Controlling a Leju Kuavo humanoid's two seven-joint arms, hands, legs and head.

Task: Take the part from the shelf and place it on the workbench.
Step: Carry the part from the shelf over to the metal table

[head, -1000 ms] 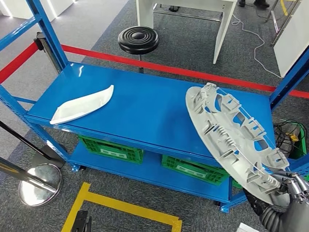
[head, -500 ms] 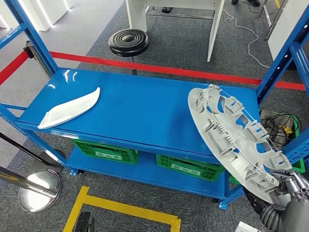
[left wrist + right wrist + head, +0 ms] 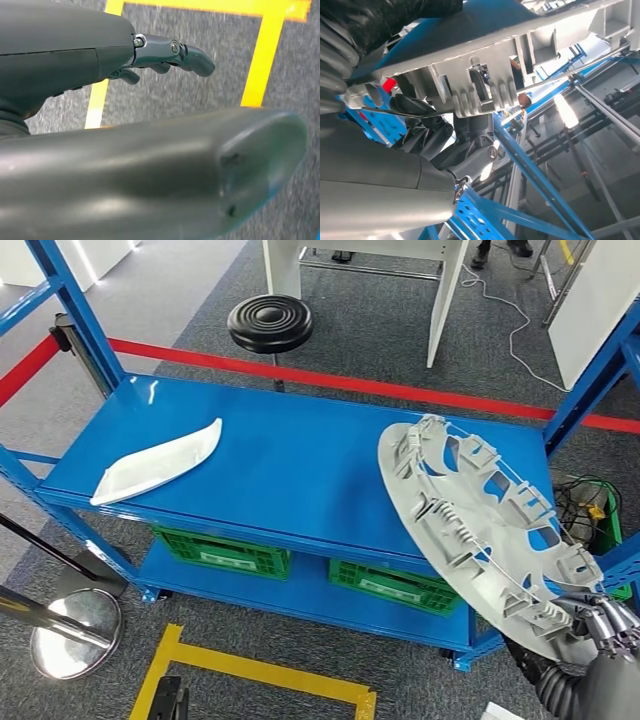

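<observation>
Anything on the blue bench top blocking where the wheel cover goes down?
Nothing visible. The right hand holds the wheel cover tilted over the blue bench top's right end; the white trim piece lies far left.

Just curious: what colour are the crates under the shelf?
Green crates, clearest in the head view.

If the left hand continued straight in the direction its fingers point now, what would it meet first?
Nothing close, as far as the picture shows. The left hand holds nothing, its fingers extended over the grey carpet with yellow floor tape beyond. Depth is unclear, so probably the floor.
</observation>
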